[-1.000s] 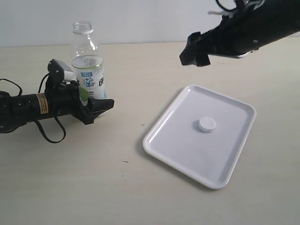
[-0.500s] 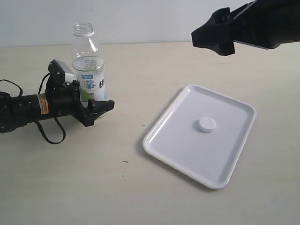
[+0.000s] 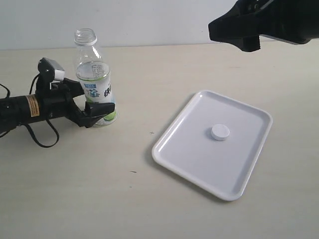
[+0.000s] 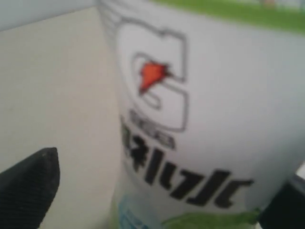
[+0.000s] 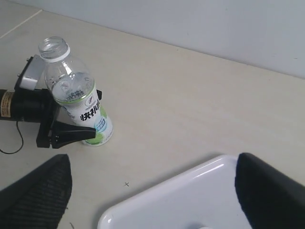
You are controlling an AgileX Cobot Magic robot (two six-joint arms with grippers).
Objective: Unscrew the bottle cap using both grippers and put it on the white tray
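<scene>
White cap [image 3: 220,132] sits on the tray [image 3: 189,159] below the spread, empty right pincer [image 3: 234,34], so the task is likely done; the left pincer [image 3: 102,105], placed to brace the bottle [image 3: 89,55], flanks it with jaws spread.

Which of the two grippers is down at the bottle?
The left gripper: its jaws flank the bottle at its label. The right gripper hangs high, well apart from it.

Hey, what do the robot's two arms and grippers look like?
Left arm: slim black tube with a yellow sticker, a white block and looping black cables, ending in wedge-shaped black fingers. Right arm: bulkier and black; its fingers have a fine mesh texture.
</scene>
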